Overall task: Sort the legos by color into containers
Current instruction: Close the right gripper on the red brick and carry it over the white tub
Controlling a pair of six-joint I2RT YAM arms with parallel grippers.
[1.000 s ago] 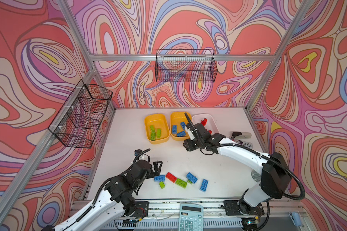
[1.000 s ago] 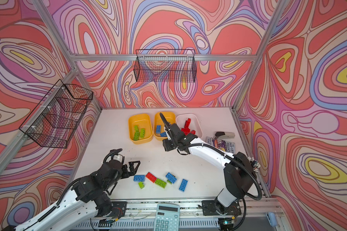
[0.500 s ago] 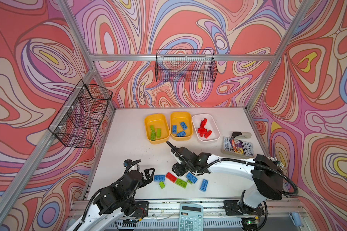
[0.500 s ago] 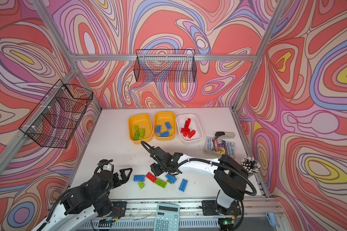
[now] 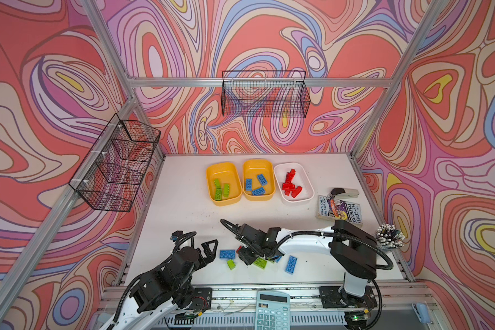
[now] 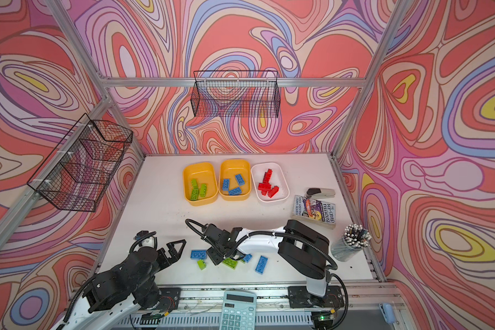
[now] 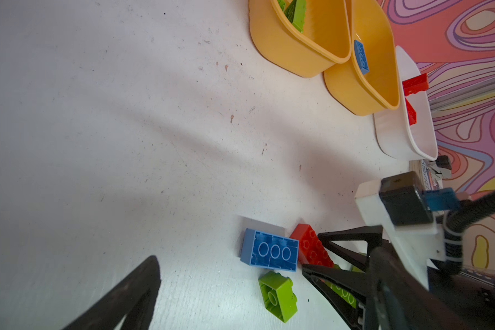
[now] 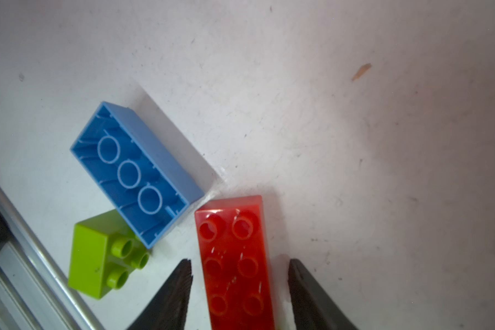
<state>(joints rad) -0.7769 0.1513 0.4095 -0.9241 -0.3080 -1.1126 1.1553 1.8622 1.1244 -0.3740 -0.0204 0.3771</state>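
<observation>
The right jaws straddle the red lego (image 8: 235,257) without touching; left jaws wide.

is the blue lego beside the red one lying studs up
No, in the right wrist view the blue lego next to the red lego shows its hollow underside with three rings facing up.

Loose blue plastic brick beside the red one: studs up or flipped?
Flipped: the blue plastic brick shows its hollow underside, three round tubes.
</observation>
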